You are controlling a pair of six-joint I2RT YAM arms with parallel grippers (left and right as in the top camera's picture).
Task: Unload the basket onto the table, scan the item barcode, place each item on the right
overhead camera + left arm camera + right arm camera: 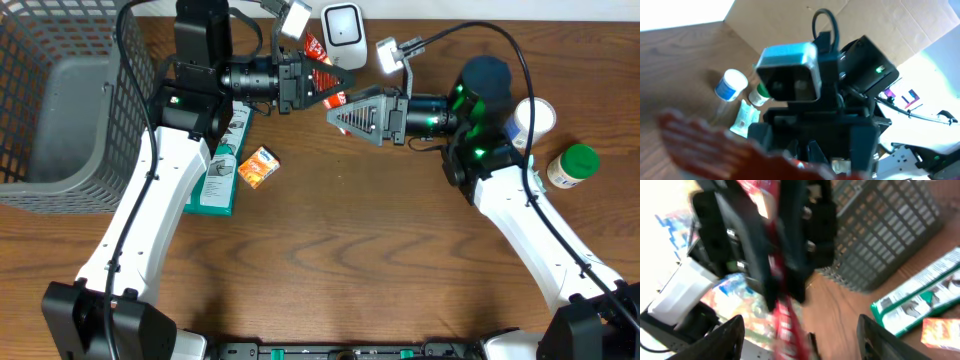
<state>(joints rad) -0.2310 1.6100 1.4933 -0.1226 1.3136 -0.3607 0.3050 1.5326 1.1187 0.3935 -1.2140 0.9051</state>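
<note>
A flat red packet hangs above the table's far middle, and my left gripper is shut on it. In the left wrist view the packet is a red blur across the bottom. My right gripper faces it from the right. It is open, with its fingertips beside the packet's lower end. In the right wrist view the packet hangs between my spread fingers, held from above by the dark left gripper. A white barcode scanner stands at the far edge, just behind the packet.
A grey mesh basket fills the far left. A long green box and a small orange box lie by the left arm. A green-lidded bottle and a white-and-blue container stand at the right.
</note>
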